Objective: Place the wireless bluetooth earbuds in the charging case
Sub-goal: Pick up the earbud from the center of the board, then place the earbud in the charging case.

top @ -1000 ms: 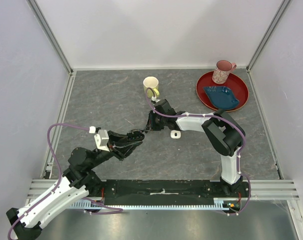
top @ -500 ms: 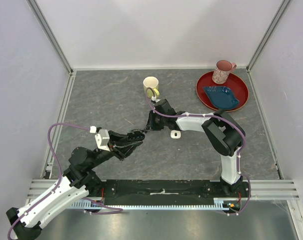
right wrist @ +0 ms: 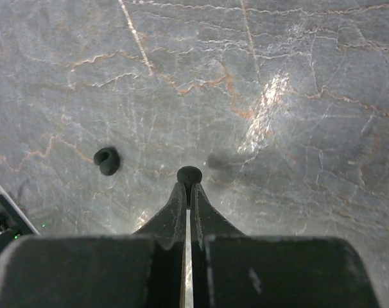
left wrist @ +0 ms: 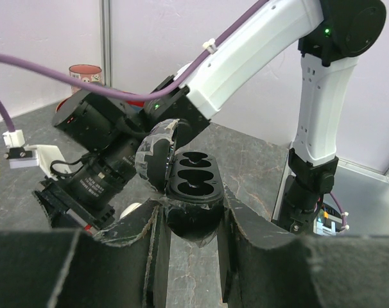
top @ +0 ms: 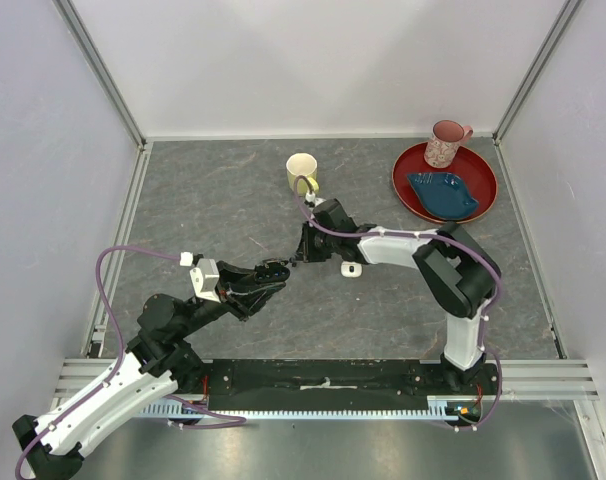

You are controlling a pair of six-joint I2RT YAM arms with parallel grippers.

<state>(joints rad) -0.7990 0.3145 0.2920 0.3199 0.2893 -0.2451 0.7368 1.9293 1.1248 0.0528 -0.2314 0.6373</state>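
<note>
Left gripper point(left wrist: 193, 221): jaws clamped on the sides of the black charging case point(left wrist: 196, 186), which has its lid open and moulded wells showing and is held above the table point(right wrist: 297, 96). Right gripper point(right wrist: 187, 192): jaws pinched together on a black earbud point(right wrist: 189, 174) at their tips, low over the table. Also a second black earbud point(right wrist: 106, 160), loose on the table near the tips.

Grey tabletop point(top: 213, 200) veined with pale and rust lines. Two black earbuds point(right wrist: 106, 160), black charging case point(left wrist: 194, 186). Cream-yellow mug point(top: 301, 172), red plate point(top: 486, 178), dark blue dish point(top: 443, 192), pink speckled cup point(top: 445, 143).
</note>
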